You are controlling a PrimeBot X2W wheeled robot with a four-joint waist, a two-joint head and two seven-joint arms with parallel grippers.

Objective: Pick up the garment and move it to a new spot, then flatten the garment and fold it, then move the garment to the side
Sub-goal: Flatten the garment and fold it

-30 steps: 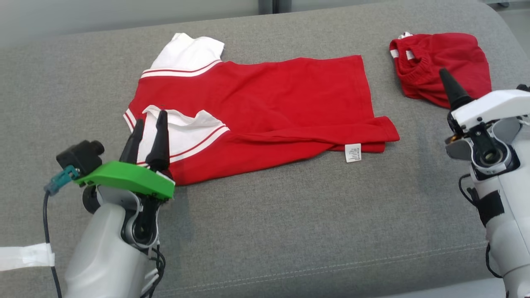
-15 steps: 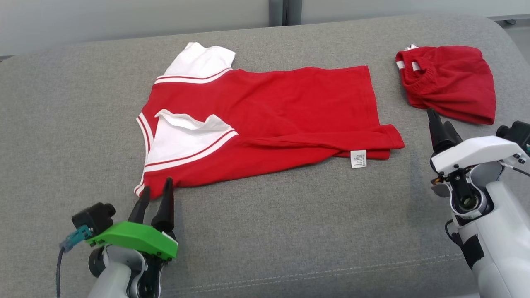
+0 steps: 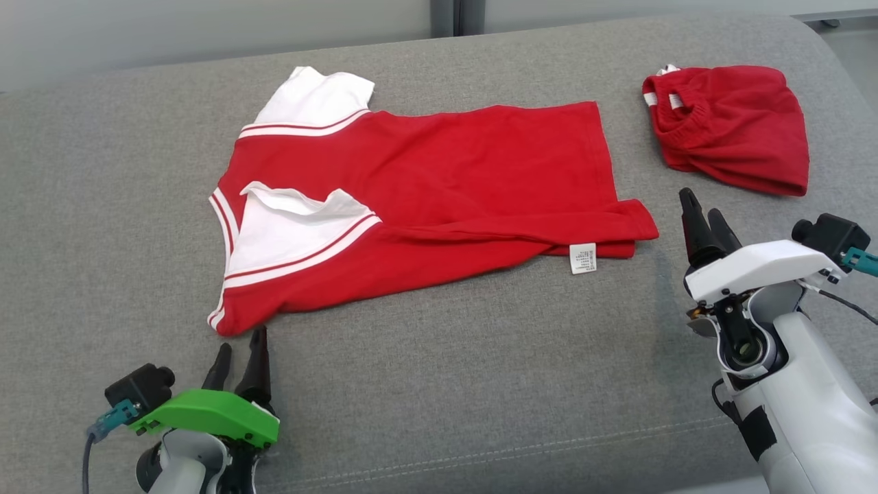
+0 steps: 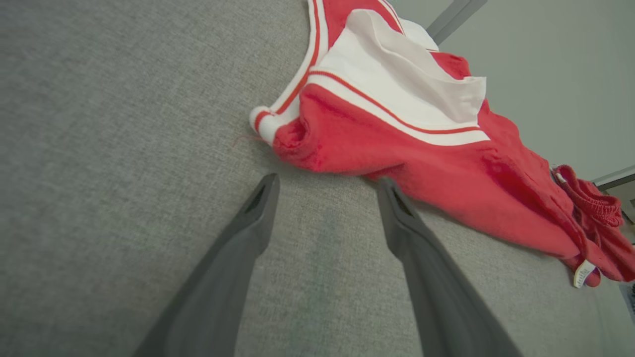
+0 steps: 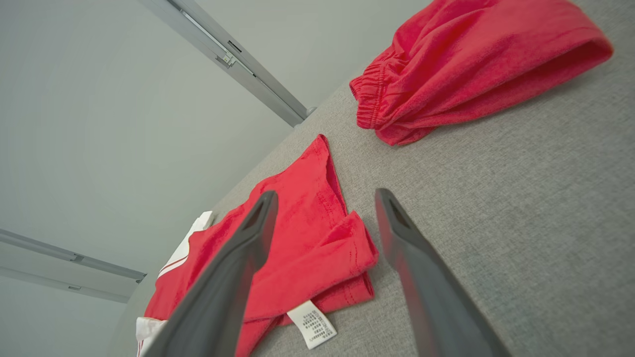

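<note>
The garment (image 3: pixel 446 171) is a red T-shirt with white sleeves, lying partly folded on the grey cushion (image 3: pixel 480 384), its near side turned over the body and a white label (image 3: pixel 583 258) at the near right hem. My left gripper (image 3: pixel 241 339) is open and holds nothing, its tips just short of the shirt's near left corner; the left wrist view has the gripper (image 4: pixel 328 179) pointing at that corner of the garment (image 4: pixel 397 148). My right gripper (image 3: pixel 699 203) is open and holds nothing, a little right of the hem; it (image 5: pixel 325 193) faces the garment's folded corner (image 5: pixel 297 223).
A bunched pair of red shorts (image 3: pixel 734 127) lies at the far right of the cushion, beyond my right gripper, and shows as shorts (image 5: pixel 471 54) in the right wrist view. A pale wall runs behind the cushion. Bare grey fabric stretches along the near side.
My left gripper has drawn back off the white sleeve to just short of the shirt's near corner. My right gripper has pulled back from beside the shorts. The camera has also shifted slightly.
</note>
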